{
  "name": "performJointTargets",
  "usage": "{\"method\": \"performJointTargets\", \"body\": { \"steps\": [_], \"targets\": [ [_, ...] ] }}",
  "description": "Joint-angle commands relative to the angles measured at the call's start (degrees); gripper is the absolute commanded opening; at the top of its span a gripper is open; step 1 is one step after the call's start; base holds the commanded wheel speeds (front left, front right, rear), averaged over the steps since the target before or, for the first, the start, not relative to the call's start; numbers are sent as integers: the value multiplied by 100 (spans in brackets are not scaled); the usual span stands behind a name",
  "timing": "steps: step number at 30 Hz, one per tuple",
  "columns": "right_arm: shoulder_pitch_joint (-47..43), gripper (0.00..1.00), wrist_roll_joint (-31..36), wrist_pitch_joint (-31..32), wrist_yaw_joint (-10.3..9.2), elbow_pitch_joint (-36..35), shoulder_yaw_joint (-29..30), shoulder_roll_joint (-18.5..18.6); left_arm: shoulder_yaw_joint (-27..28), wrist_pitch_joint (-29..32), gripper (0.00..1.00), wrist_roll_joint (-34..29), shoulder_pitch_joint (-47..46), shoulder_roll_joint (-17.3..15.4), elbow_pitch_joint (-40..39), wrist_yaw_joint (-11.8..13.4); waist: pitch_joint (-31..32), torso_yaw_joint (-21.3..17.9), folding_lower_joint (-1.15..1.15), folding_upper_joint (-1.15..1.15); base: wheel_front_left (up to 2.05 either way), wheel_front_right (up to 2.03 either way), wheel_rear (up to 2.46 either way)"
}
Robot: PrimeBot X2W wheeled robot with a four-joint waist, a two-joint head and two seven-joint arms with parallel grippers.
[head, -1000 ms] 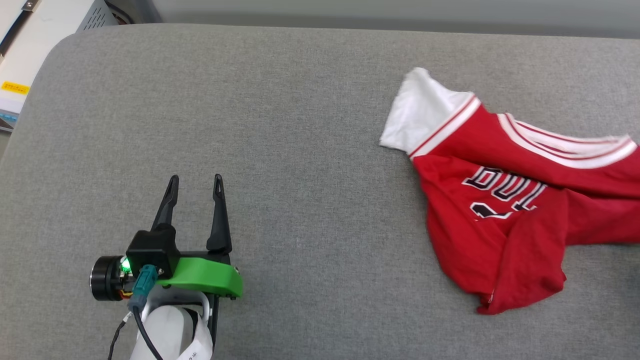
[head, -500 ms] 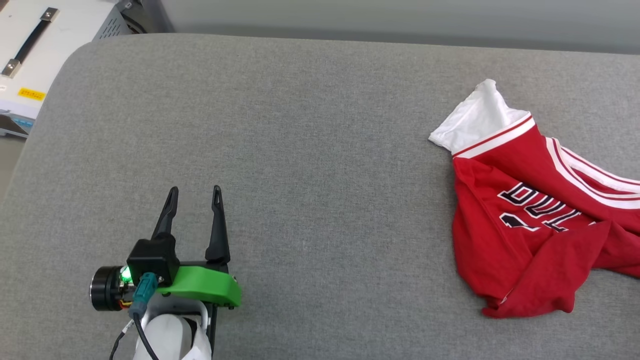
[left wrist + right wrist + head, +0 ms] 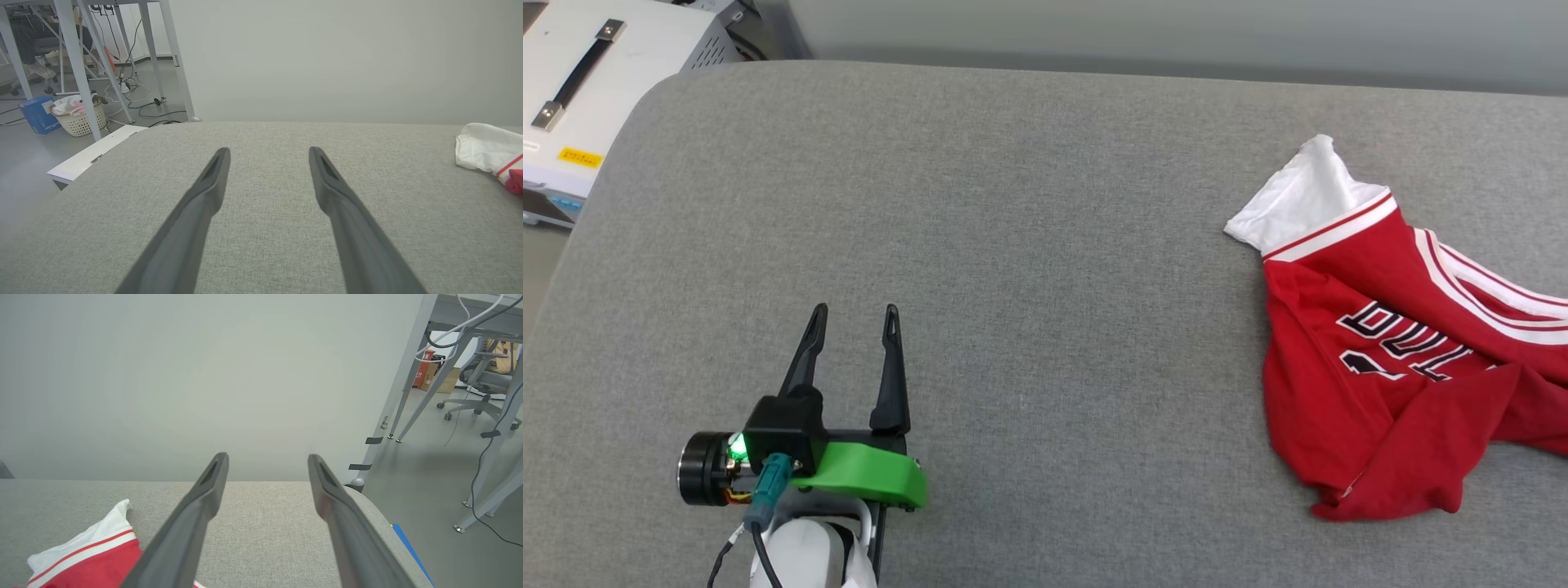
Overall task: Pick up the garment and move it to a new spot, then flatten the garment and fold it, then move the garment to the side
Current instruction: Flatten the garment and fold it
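On the grey padded counter point(image 3: 1013, 245) the garment point(image 3: 1372, 384) lies crumpled at 3 o'clock. I judge it soft and light, so I would pinch the white sleeve point(image 3: 1298, 204). Left tool point(image 3: 856, 310) and right tool point(image 3: 266, 456) stand open.

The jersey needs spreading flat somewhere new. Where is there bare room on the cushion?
The wide middle of the cushion, between the left gripper and the jersey, is bare back to its far edge. The right end is crowded by the jersey.
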State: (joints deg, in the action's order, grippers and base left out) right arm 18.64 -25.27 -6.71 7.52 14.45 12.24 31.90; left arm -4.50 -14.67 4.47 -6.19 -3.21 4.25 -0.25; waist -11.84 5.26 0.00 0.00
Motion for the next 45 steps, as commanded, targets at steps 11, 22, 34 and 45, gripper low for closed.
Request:
{"method": "performJointTargets", "body": {
  "steps": [11,22,34,45],
  "targets": [
    [1101,100,-493,3308,-3,-1231,-2473,724,-249,-33,100,-18,-243,31,-83,-15,-383,309,0,0,0,0,0],
    [2540,100,-1176,4469,-3,-528,-4522,806,-555,-33,100,224,-521,33,-88,170,-954,629,0,0,0,0,0],
    [3203,100,-1328,4716,-3,1515,-6330,516,-754,-33,100,341,-778,33,-9,284,-1281,863,0,0,0,0,0],
    [3480,0,-1925,3022,-3,1774,-6379,422,-566,-33,100,258,-525,33,118,274,-795,640,0,0,0,0,0]
  ]
}}
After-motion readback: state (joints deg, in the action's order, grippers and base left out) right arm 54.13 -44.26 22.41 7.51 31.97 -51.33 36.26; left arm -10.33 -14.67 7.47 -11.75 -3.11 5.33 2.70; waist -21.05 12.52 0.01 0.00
